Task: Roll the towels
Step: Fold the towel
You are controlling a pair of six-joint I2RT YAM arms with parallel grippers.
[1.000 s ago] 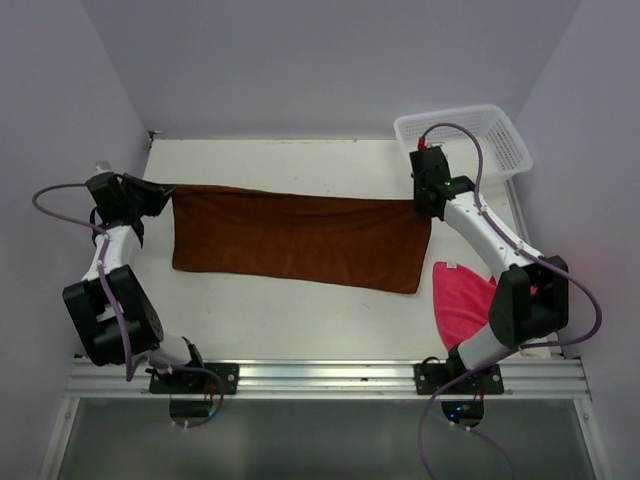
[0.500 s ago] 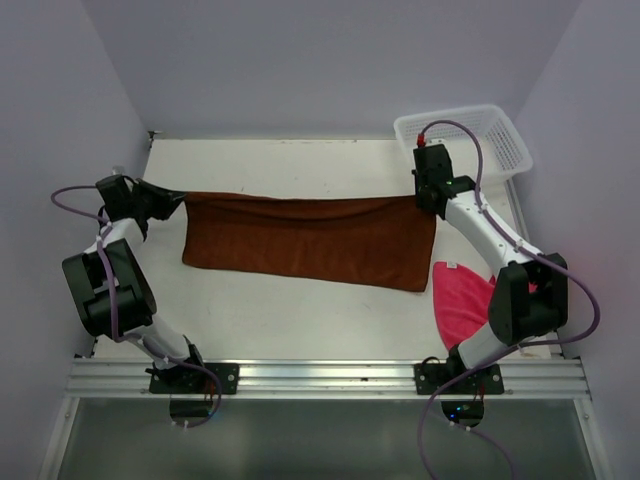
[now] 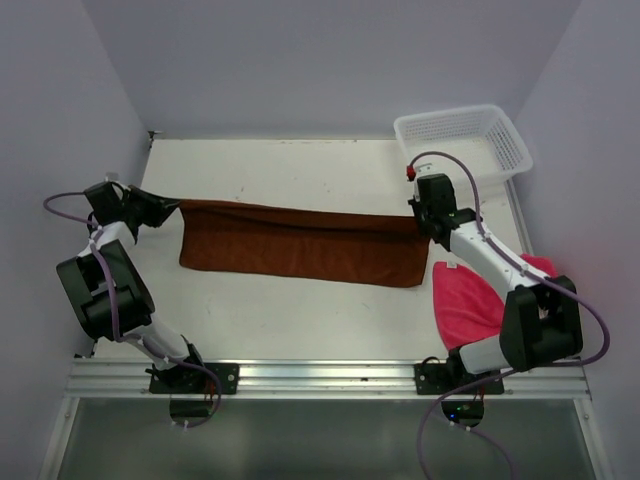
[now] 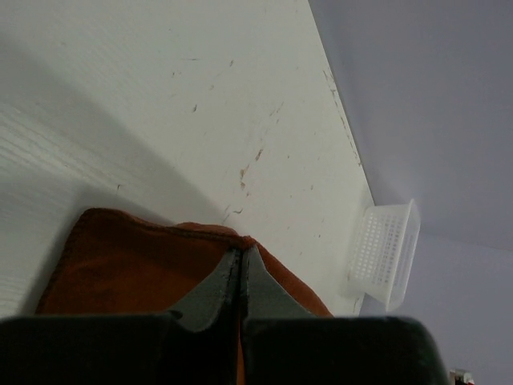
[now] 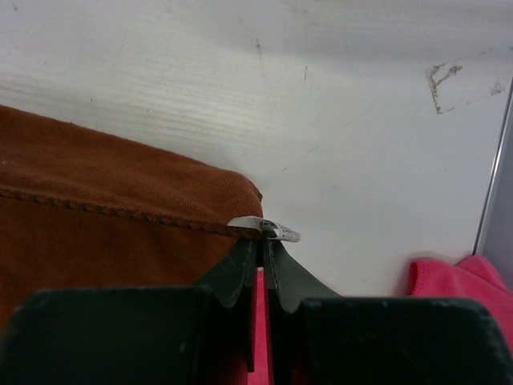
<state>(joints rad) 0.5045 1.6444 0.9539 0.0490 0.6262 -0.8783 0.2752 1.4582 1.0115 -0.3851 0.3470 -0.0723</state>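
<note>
Now the long rust-brown terry towel (image 3: 300, 243) lies spread across the white desk (image 3: 300, 165), its far corners pinched by the left tool (image 4: 240, 269) and right tool (image 5: 261, 245).

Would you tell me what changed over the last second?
The left gripper and right gripper, shut on the far corners of the rust-brown towel, lowered that edge toward the desk, keeping its spread; both moved about equally. The pink towel and white basket stayed put.
</note>
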